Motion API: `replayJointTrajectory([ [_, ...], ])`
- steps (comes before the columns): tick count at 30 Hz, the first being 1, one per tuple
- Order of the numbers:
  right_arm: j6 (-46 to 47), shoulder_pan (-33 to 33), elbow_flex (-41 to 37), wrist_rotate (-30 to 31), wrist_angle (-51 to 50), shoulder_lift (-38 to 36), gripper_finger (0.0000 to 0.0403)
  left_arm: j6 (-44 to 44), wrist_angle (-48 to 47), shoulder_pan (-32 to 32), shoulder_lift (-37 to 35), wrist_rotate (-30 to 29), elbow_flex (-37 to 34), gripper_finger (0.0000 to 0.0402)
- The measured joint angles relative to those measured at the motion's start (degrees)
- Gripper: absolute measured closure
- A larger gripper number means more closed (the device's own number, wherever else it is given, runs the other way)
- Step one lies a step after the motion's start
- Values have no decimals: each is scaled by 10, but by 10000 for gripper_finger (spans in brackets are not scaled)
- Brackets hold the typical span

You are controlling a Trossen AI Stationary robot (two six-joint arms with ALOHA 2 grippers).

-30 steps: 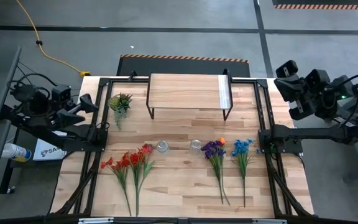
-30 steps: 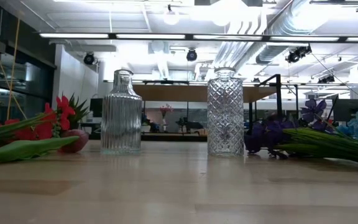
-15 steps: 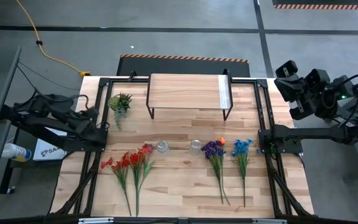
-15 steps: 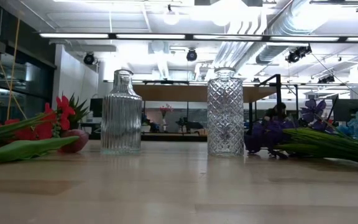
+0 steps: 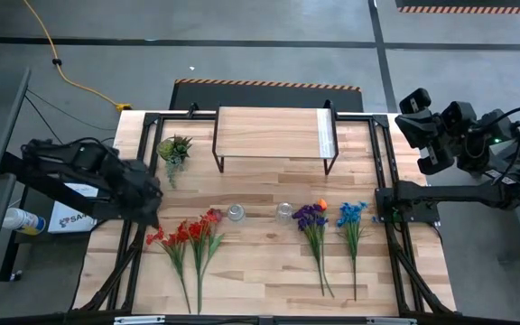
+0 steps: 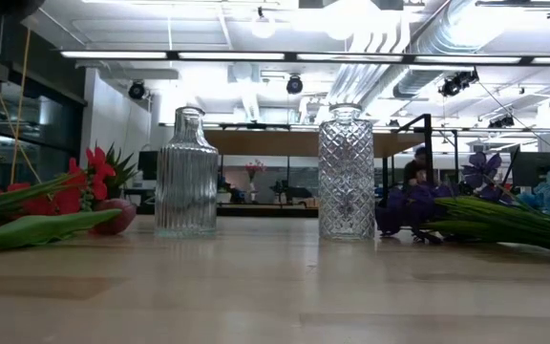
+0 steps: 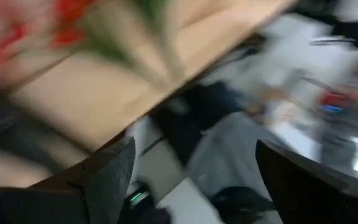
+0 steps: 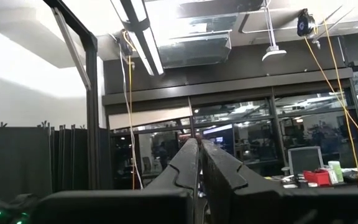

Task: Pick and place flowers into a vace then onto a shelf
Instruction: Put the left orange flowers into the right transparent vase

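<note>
flowers lay flat on the wooden table in four bunches, none of them held: the red flowers toward the left side, the purple flowers with one orange bloom and the blue flowers toward the right, all stems running toward the near edge. two clear glass vases stood upright between the bunches, a ribbed vase and a diamond-cut vase, both without flowers in them. the shelf stood at the far side of the table with nothing on its board, and a small potted plant sat just left of it. the left gripper hung over the table's left edge near the red blooms, its fingers spread wide and touching nothing. the right gripper was off the table's right side, raised and pointing into the room, its fingers pressed together on nothing.
</note>
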Motion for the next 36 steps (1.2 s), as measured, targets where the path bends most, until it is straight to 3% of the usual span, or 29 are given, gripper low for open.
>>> replayJointTrajectory([
  [5,-1,0,0,0,0,0,391,-104,-51,-119,50,-46,0,37],
  [11,-11,0,0,0,0,0,391,-252,66,-274,132,-154,0,37],
  [17,-37,0,0,0,0,0,391,-398,167,-371,229,-261,0,37],
  [23,-37,0,0,0,0,0,391,-487,225,-410,328,-278,0,37],
  [30,-36,0,0,0,-1,-1,391,-524,287,-409,422,-336,0,37],
  [36,-36,0,0,0,0,-1,391,-534,294,-409,474,-322,0,37],
])
